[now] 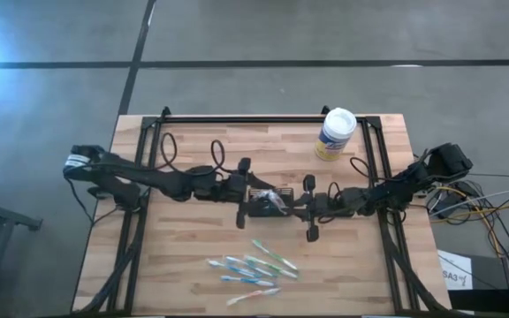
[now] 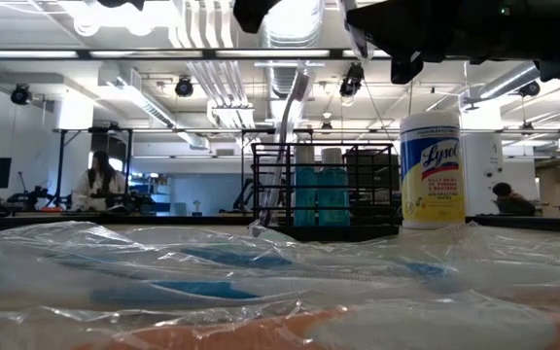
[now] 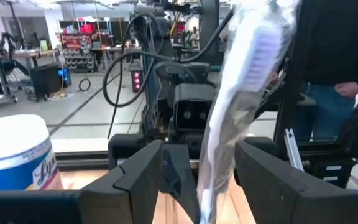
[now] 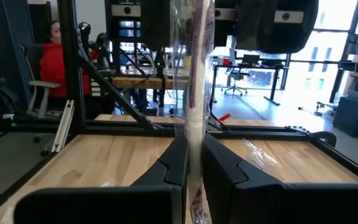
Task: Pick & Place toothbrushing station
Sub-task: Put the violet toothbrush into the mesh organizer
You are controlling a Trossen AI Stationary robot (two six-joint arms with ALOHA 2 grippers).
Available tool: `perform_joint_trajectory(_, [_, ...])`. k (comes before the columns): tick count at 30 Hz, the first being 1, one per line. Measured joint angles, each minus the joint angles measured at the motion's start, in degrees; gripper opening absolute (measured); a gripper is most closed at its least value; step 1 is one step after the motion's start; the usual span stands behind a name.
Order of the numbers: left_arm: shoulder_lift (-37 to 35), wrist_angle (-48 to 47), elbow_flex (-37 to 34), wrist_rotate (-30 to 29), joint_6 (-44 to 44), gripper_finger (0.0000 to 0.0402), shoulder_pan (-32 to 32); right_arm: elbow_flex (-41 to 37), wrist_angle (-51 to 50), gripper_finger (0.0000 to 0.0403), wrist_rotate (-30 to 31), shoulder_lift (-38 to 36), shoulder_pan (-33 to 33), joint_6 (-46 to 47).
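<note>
The black toothbrushing station [image 1: 262, 210] stands at the table's middle, between my two arms. In the low view it shows as a dark frame [image 2: 324, 231]. A toothbrush in a clear wrapper [image 3: 247, 68] stands upright over it, head up. I cannot tell whether its lower end is in a hole. My right gripper [image 4: 194, 168] comes from the right and is shut on this toothbrush. My left gripper [image 3: 197, 180] comes from the left and is open. Its fingers stand on either side of the same toothbrush, and I cannot see them touching it. My right gripper pinches the wrapped toothbrush's handle [image 4: 194, 127] between its two fingers. The fingers come level from the table's right side and lie across the handle. The toothbrush stands upright and reaches above and below the fingers. Its lower end is out of frame in the wrist views.
Several wrapped toothbrushes [image 1: 254, 265] lie loose near the table's front edge and fill the low view's foreground [image 2: 261, 282]. A white-lidded, yellow-labelled canister [image 1: 335, 133] stands at the far right. Black frame rails [image 1: 374, 168] run along the table's sides and back.
</note>
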Motion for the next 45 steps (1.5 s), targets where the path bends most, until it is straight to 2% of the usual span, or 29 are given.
perform_joint_trajectory(13, [2.88,-0.42,3.48,-0.64,-0.98,0.0196,0.07,-0.03,0.05,0.0023,-0.02,0.00,0.00,-0.36])
perform_joint_trajectory(16, [2.88,-1.07,3.48,-0.61,-0.92,0.0160,0.07,-0.03,-0.01,0.0024,-0.02,0.00,0.00,-0.27])
perform_joint_trajectory(21, [2.88,-2.26,3.48,0.46,0.59,0.0046,0.04,-0.03,-0.03,0.0040,-0.01,0.00,-0.05,0.14])
perform_joint_trajectory(23, [2.88,-2.24,3.48,0.95,0.46,0.0019,0.02,-0.03,-0.05,0.0047,0.04,0.00,-0.07,0.16])
perform_joint_trajectory(29, [1.60,-4.31,3.46,2.81,0.39,0.0021,-0.35,-0.05,-0.37,0.0082,-0.28,0.00,0.22,2.01])
perform_joint_trajectory(37, [-4.13,-11.41,2.84,1.86,2.41,0.0018,-1.01,-0.18,-0.42,0.0176,-0.46,-2.48,2.54,1.37])
perform_joint_trajectory(41, [-8.30,-11.40,-0.99,-0.68,2.37,0.0018,-1.03,-0.70,-2.33,0.0210,-0.42,-5.40,2.80,3.14])
perform_joint_trajectory(45, [-14.17,-10.84,-7.64,-2.58,1.25,0.0019,-1.07,-1.10,-9.33,0.0223,-0.39,-10.19,3.03,5.86])
